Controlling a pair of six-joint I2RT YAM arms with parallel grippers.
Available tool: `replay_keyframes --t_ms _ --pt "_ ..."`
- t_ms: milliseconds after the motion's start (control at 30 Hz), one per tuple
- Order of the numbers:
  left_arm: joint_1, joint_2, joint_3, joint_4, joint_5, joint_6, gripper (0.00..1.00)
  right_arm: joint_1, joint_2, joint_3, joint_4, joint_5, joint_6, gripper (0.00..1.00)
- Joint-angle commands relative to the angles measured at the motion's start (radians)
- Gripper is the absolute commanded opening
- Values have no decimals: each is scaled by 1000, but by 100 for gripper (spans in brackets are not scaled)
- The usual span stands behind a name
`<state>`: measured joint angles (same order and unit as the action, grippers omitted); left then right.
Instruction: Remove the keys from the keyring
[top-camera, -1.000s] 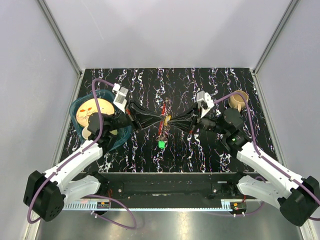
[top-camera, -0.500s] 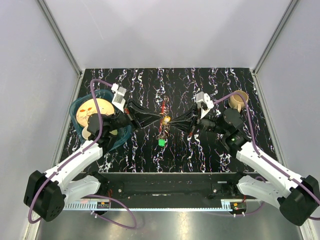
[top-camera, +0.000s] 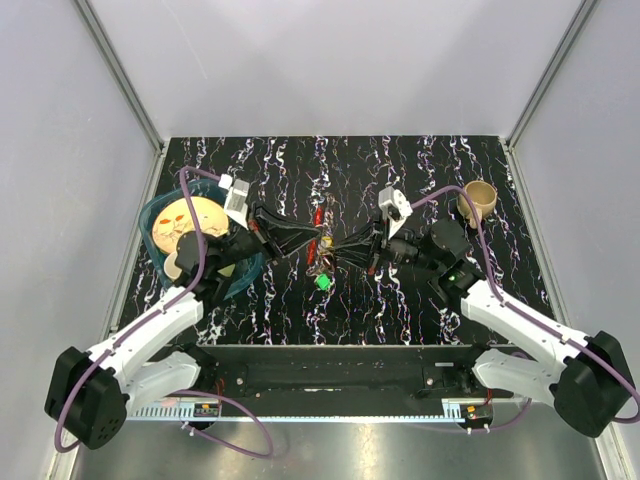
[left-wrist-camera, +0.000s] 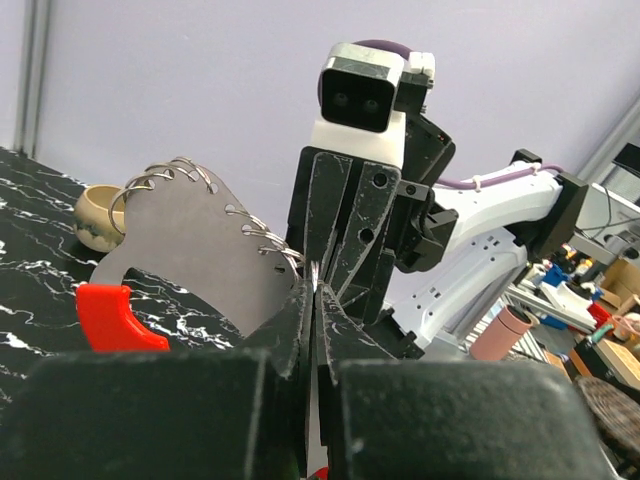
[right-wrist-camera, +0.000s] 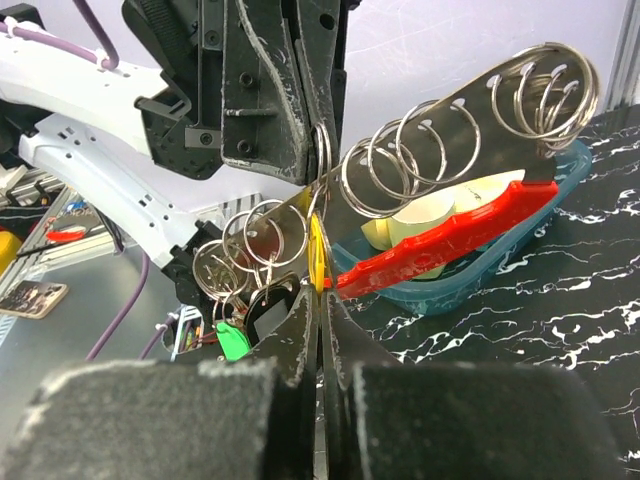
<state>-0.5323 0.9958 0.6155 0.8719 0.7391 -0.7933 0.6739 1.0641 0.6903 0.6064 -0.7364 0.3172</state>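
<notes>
Overhead, your two end effectors met tip to tip over the middle of the black marbled tabletop, with the keyring held between them. Your left end effector was closed, clamped on the keyring at the edge of its grey plate; from the right wrist camera you could see one wire ring caught right at its tips. Your right end effector was closed as well, pinching a thin yellow key seen edge-on, just below that ring.

The keyring itself was a flat grey plate lined with split rings, tilted, with its red piece running along the lower edge. In the top view that red piece pointed toward 12 o'clock from the pinch. The green key hung at 6 o'clock from the meeting point, among a cluster of rings; you could not tell whether it touched the tabletop.

A teal bowl holding a yellow plate lay at 9 o'clock, and a tan cup stood at 2 o'clock, well apart from the keyring
</notes>
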Motion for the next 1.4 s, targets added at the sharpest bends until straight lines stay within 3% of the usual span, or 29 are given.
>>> replay_keyframes --t_ms 0,133,200,233,333,367,467,867,1133,1367 --pt "6 -20 -29 88 -93 34 0 30 22 -3 73 116 16 0" --pt "5 -13 -63 122 -119 42 0 32 56 -5 28 264 0 1" --pt "6 -17 -88 163 -127 42 0 30 13 2 -29 313 -12 12" --pt "8 -20 -91 168 -116 40 0 32 -10 3 -84 324 -18 26" --pt "14 -8 -88 183 -54 22 0 30 -87 -1 -183 341 -65 44" --pt "18 6 -97 203 -40 2 0 32 -107 -2 -204 345 -73 46" --pt "37 10 -146 307 -12 -56 0 30 -134 40 -293 313 -54 46" --pt "78 4 -138 380 100 -148 0 30 -40 236 -284 148 270 45" --pt "86 63 -115 512 144 -262 0 27 28 238 -243 39 352 36" --pt "86 73 -106 504 152 -256 0 27 45 247 -221 -8 379 33"
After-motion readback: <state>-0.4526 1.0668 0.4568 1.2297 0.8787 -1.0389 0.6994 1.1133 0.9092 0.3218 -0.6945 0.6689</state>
